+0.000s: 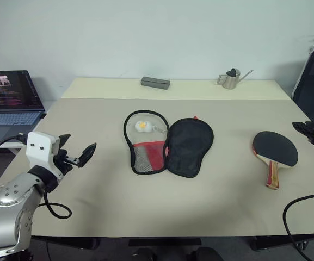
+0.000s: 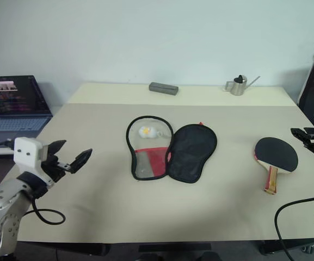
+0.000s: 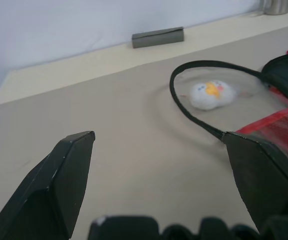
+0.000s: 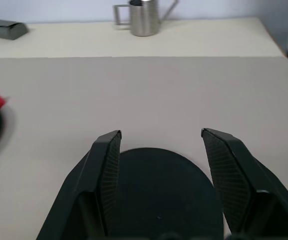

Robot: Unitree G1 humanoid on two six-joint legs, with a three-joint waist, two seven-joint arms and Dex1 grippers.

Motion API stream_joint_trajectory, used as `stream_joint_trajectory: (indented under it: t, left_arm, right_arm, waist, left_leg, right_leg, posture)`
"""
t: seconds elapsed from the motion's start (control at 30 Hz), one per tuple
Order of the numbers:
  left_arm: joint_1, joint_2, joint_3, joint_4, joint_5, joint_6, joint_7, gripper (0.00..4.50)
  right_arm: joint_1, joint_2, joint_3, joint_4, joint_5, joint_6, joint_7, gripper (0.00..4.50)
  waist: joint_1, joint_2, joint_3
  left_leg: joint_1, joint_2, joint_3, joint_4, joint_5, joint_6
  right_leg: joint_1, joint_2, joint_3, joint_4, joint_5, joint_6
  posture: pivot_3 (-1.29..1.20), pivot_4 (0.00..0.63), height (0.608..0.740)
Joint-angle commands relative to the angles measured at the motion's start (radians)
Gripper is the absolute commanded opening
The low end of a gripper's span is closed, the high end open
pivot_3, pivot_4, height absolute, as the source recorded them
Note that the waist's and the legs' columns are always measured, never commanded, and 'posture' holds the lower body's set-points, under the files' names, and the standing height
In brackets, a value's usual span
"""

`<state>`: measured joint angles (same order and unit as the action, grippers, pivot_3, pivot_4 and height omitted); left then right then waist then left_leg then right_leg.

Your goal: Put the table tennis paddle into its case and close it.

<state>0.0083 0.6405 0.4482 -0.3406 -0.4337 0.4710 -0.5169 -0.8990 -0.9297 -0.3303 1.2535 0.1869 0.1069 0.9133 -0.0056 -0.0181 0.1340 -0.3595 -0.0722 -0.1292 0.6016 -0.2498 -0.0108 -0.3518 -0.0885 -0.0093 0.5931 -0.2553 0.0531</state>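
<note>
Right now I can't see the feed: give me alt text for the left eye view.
A black-and-red paddle-shaped fabric case lies unzipped and spread open mid-table, a small white-yellow charm inside. A black-faced table tennis paddle with a wooden handle lies apart toward the right gripper; the left gripper hovers open.
</note>
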Motion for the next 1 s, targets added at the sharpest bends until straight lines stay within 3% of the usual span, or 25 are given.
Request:
stream_joint_trajectory:
  t: [0.03,0.37,0.63,1.0]
  left_arm:
    - [-0.006,0.014,0.045,0.005,-0.014,-0.034,-0.018,4.5]
    - [-0.027,0.075,0.077,0.092,-0.034,-0.055,-0.1,4.5]
    - [-0.078,0.138,0.059,0.107,-0.079,-0.024,-0.192,4.5]
    - [-0.296,0.213,-0.164,0.134,-0.179,0.069,-0.454,4.5]
  right_arm:
    - [-0.013,0.015,0.019,-0.065,0.009,0.014,0.088,2.82]
    - [0.123,0.059,0.021,-0.288,0.065,0.087,0.215,2.82]
    - [0.267,0.064,0.082,-0.582,0.101,0.229,0.286,2.82]
    - [0.4,0.218,0.139,-1.021,0.175,0.455,0.124,2.82]
  waist:
    - [-0.001,0.0,0.0]
    - [0.007,0.0,0.0]
    - [0.004,0.0,0.0]
    - [0.004,0.0,-0.001]
  left_leg:
    - [0.0,0.0,0.0,0.0,0.0,0.0]
    - [0.0,0.0,-0.001,0.0,0.0,0.0]
    - [0.001,0.0,-0.001,0.0,0.0,0.0]
    - [0.001,0.0,-0.002,0.0,0.0,0.0]
  right_leg:
    - [0.0,0.0,0.0,0.0,0.0,0.0]
    - [-0.001,0.0,-0.001,0.0,0.0,0.0]
    - [-0.002,0.0,-0.001,0.001,0.0,0.0]
    - [-0.003,0.001,-0.001,0.001,0.001,0.003]
  posture:
    - [0.0,0.15,0.74]
    - [0.0,0.15,0.74]
    - [0.0,0.15,0.74]
    - [0.0,0.15,0.74]
